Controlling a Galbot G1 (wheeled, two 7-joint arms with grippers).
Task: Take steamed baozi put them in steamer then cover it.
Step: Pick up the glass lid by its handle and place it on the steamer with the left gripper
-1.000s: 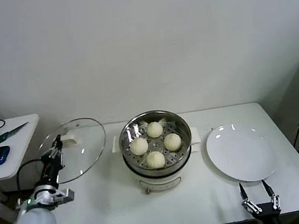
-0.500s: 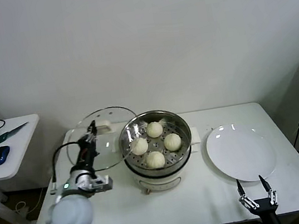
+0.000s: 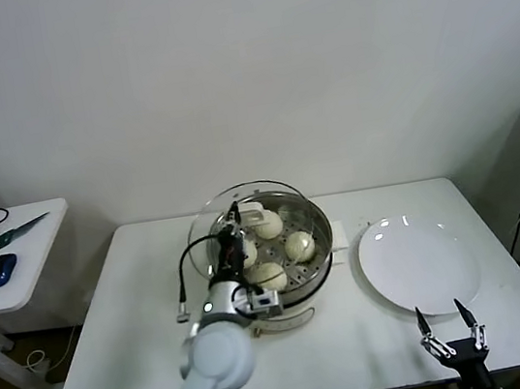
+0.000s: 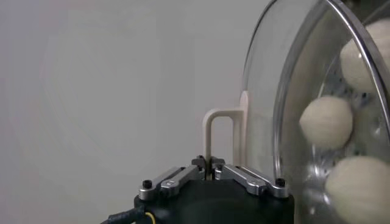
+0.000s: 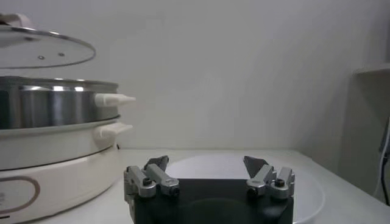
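Note:
The steamer (image 3: pixel 300 298) stands mid-table with several baozi (image 3: pixel 298 245) on its perforated tray; they also show through the glass in the left wrist view (image 4: pixel 327 120). My left gripper (image 3: pixel 235 225) is shut on the cream-white handle (image 4: pixel 218 131) of the glass cover (image 3: pixel 209 231) and holds the lid just above the pot, offset to the left of it. In the right wrist view the cover (image 5: pixel 46 49) hangs a little above the steamer (image 5: pixel 55 143). My right gripper (image 3: pixel 449 325) is open and empty at the table's front right.
A flat white plate (image 3: pixel 417 264) lies right of the steamer, and in the right wrist view (image 5: pixel 304 182) just beyond my gripper. A side table (image 3: pixel 15 256) at far left holds scissors and a mouse. A wall stands behind.
My left gripper has carried the cover rightwards from the table's left side to above the steamer. The right gripper has stayed at the front right, shifting only slightly.

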